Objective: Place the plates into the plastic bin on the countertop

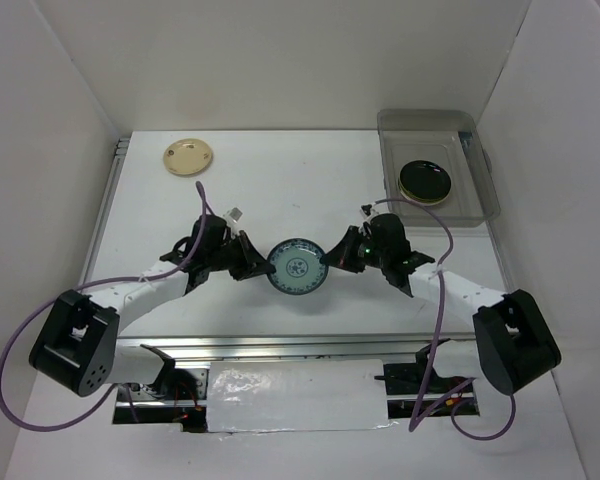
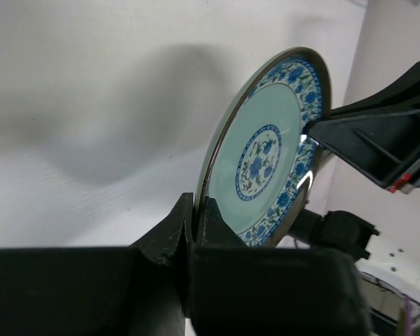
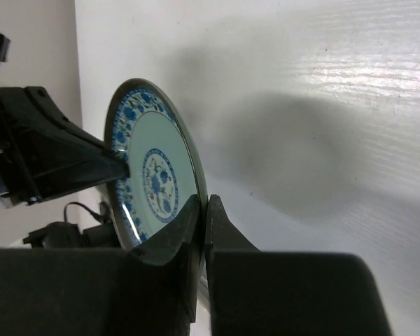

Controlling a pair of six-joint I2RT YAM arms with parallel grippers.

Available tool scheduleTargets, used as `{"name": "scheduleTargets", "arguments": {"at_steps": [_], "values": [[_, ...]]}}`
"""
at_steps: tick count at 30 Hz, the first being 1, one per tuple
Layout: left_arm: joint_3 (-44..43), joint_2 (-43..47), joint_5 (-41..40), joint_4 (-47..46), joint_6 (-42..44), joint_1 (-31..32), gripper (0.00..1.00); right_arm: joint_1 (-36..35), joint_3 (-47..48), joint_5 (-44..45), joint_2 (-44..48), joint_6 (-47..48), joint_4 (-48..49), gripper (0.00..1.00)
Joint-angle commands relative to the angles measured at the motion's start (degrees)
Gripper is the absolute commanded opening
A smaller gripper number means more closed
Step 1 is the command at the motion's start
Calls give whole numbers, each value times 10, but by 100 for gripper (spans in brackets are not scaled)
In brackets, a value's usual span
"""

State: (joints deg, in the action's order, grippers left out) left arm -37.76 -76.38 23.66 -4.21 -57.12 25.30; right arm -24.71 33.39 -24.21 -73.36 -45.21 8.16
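A blue-patterned plate [image 1: 295, 268] hangs above the middle of the white countertop [image 1: 310, 180], held between both arms. My left gripper [image 1: 263, 265] is shut on its left rim. In the left wrist view the plate [image 2: 266, 161] stands on edge, with its rim pinched at my gripper [image 2: 198, 210]. My right gripper [image 1: 330, 258] clamps the opposite rim. The right wrist view shows the plate's [image 3: 154, 175] edge between that gripper's [image 3: 204, 210] closed jaws. The clear plastic bin [image 1: 485, 185] sits at the back right with a black plate [image 1: 427, 180] inside. A cream plate [image 1: 188, 157] lies at the back left.
White walls enclose the countertop on three sides. A metal rail [image 1: 280, 348] runs along the near edge between the arm bases. Purple cables [image 1: 205, 205] loop from both arms. The bin's right end reaches the table's right edge.
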Motion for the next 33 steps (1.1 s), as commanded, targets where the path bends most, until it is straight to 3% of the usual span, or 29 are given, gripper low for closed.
{"name": "scheduleTargets", "arguments": {"at_steps": [1,2,3,4,5,9,12,13,16,22,26,30,31,32,33], "values": [[-15,41,-3,8,23,-12,0,-23,12,63,19,-23,31,0],[-22,49,-22,36,32,-17,1,-27,18,80,33,-24,20,0],[-34,58,-47,106,47,-19,19,-27,25,106,37,-23,-7,0],[-52,89,-109,139,51,-20,68,-25,43,121,44,-23,-25,0],[-58,109,-145,171,54,-20,99,-9,54,136,46,-22,-45,0],[-65,244,-254,275,54,-38,99,76,102,137,51,-17,-77,0],[-84,347,-329,351,60,-44,99,161,187,181,24,-12,-163,0],[-93,382,-338,369,62,-44,99,186,229,227,14,-13,-176,0],[-90,421,-325,397,81,-44,99,293,278,253,-41,-43,-190,0],[-74,399,-263,407,134,-46,99,414,394,245,-227,-72,-200,0],[-73,389,-242,404,156,-46,99,439,467,182,-315,-50,-204,5],[-78,386,-250,408,178,-50,99,433,523,198,-363,-39,-228,5],[-77,384,-252,407,179,-49,99,434,526,198,-367,-39,-225,10],[-76,383,-242,401,182,-53,99,433,527,202,-366,-43,-225,23],[-72,379,-242,399,182,-53,99,432,530,214,-365,-47,-232,63]]}}
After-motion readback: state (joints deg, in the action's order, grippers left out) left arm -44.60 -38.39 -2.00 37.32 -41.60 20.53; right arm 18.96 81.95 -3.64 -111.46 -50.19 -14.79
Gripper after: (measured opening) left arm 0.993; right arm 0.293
